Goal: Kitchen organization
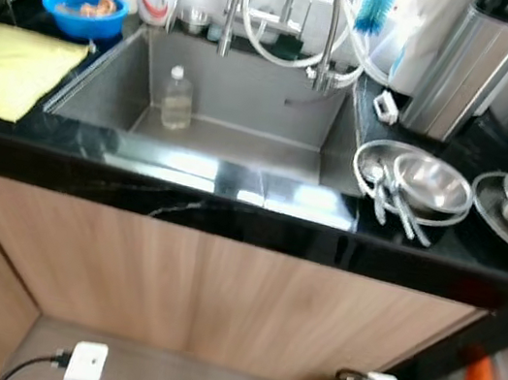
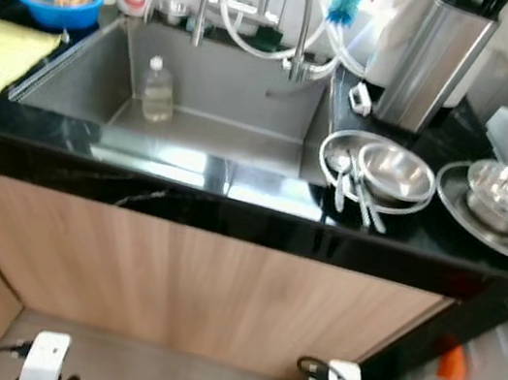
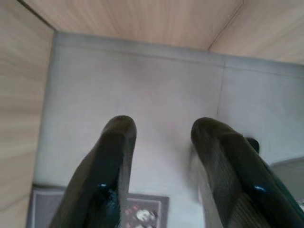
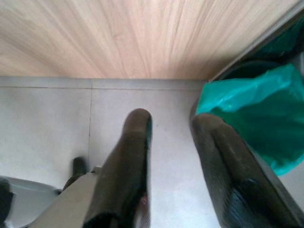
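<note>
Both grippers hang released over the floor: left gripper (image 3: 161, 137), right gripper (image 4: 173, 130). Above, a steel sink (image 1: 252, 91) holds an upright bottle (image 1: 178, 98); steel bowls (image 1: 432, 184) sit on the counter beside it.

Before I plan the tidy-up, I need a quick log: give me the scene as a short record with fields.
sink: holds one upright clear bottle
left counter: yellow cloth, blue bowl
right counter: steel bowls on plates, spoons, knife block
left gripper: open, low over the floor
right gripper: open, beside green bag
</note>
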`<state>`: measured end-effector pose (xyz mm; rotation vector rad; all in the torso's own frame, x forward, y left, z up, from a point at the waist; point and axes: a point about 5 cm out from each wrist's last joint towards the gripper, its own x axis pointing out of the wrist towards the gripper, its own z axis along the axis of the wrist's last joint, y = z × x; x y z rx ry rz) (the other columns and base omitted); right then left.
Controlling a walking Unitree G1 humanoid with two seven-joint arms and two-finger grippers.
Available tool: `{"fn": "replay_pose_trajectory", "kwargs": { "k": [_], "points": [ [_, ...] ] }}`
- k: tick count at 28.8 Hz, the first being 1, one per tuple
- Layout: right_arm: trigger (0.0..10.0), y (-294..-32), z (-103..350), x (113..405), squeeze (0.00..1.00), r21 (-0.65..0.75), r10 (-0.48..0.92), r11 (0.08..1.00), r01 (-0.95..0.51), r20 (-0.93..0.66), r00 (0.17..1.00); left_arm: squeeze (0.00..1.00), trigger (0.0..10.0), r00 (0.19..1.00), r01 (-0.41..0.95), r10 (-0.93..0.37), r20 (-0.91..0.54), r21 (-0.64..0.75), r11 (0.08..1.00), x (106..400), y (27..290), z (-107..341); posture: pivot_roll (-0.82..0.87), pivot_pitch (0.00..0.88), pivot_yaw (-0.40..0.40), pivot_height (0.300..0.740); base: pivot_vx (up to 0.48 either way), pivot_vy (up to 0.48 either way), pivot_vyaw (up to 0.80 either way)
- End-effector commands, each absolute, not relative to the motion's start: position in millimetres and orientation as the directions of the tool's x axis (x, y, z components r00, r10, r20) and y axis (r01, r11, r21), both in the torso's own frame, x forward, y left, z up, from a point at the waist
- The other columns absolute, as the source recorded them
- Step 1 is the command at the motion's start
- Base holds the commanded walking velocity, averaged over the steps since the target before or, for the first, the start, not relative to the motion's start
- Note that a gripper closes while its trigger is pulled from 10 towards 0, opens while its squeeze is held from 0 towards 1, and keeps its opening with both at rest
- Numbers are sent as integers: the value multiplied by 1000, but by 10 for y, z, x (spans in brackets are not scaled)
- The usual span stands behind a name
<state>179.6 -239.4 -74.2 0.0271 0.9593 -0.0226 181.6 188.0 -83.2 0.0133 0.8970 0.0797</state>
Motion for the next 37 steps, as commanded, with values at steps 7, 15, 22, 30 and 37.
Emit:
{"fn": "replay_pose_trajectory", "kwargs": {
  "k": [7,15,22,30,37],
  "points": [
    [10000,-2343,-750,1807,0,29,6,999,30,-817,576,0,10000,607,-81,98,-788,61,995,1771,1949,-846,-30,0,-40,706,0,335,0],
    [10000,-2341,-752,1803,0,29,7,999,29,-818,576,0,10000,619,-65,104,-778,81,995,1783,1957,-835,-29,0,-39,706,0,78,0],
    [10000,-2339,-757,1794,0,30,6,999,33,-819,574,0,10000,627,-67,91,-774,63,996,1780,1953,-834,-28,0,-37,706,0,0,0],
    [10000,-2340,-762,1783,0,30,7,999,32,-820,572,0,10000,624,-30,78,-778,76,997,1776,1949,-837,-29,0,-36,706,97,0,0],
    [10000,-2340,-762,1783,0,30,7,999,32,-820,572,0,10000,624,-30,78,-778,76,997,1776,1949,-837,-29,0,-36,706,259,0,0]
  ]
}}
